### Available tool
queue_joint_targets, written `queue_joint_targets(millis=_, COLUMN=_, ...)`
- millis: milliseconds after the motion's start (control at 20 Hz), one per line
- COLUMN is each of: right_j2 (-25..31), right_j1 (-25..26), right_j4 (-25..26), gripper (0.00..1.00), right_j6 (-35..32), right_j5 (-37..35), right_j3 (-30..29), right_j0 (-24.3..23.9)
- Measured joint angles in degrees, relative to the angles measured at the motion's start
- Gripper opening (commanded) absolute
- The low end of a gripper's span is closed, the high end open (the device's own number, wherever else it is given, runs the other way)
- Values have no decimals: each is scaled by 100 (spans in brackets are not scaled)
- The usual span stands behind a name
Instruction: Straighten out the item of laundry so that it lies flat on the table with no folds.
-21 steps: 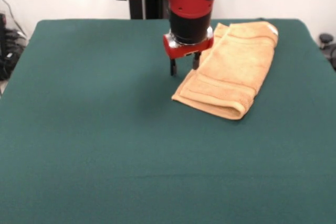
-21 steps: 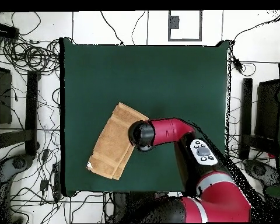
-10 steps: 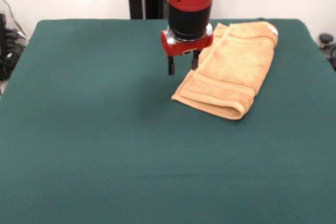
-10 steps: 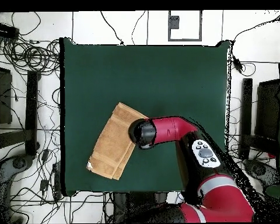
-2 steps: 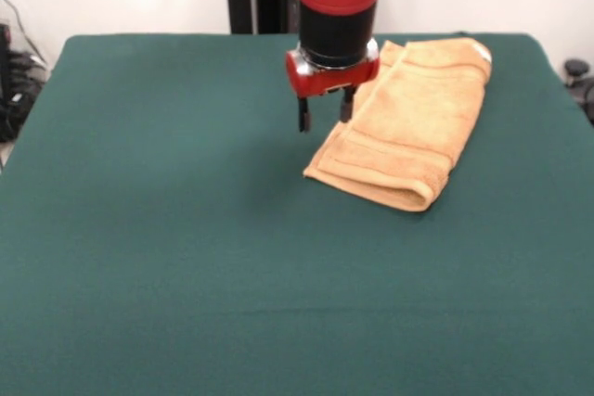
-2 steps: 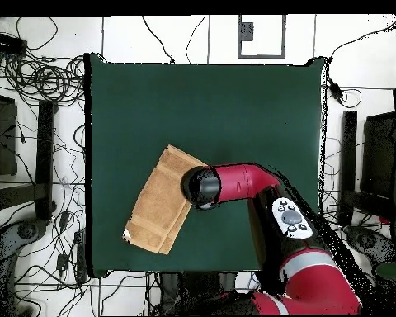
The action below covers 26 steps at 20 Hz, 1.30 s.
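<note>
The item of laundry (image 5: 413, 122), an orange-tan towel, lies folded double on the dark green table (image 5: 186, 229), with its rounded fold nearest the camera in the front view. From overhead the towel (image 6: 156, 202) is a slanted rectangle near the table's (image 6: 234, 107) left side. My gripper (image 5: 323, 118) hangs just above the cloth at the towel's left edge, open, its two black fingers (image 5: 303, 115) apart with nothing between them. Seen from above, the arm's wrist (image 6: 203, 186) covers the gripper beside the towel's right edge.
Cables and black stands (image 6: 44, 149) crowd the floor around the table in the overhead view. A black object (image 5: 577, 71) sits past the table's right edge in the front view.
The gripper has risen slightly and shifted a little; it stays open beside the towel. The towel has not moved.
</note>
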State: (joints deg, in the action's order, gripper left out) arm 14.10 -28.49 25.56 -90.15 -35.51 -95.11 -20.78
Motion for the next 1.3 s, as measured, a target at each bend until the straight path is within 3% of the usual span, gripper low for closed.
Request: queue_joint_targets(millis=1300, right_j2=-48, right_j1=401, right_j4=1, gripper=100, right_j6=0, right_j5=-88, right_j3=162, right_j0=103)
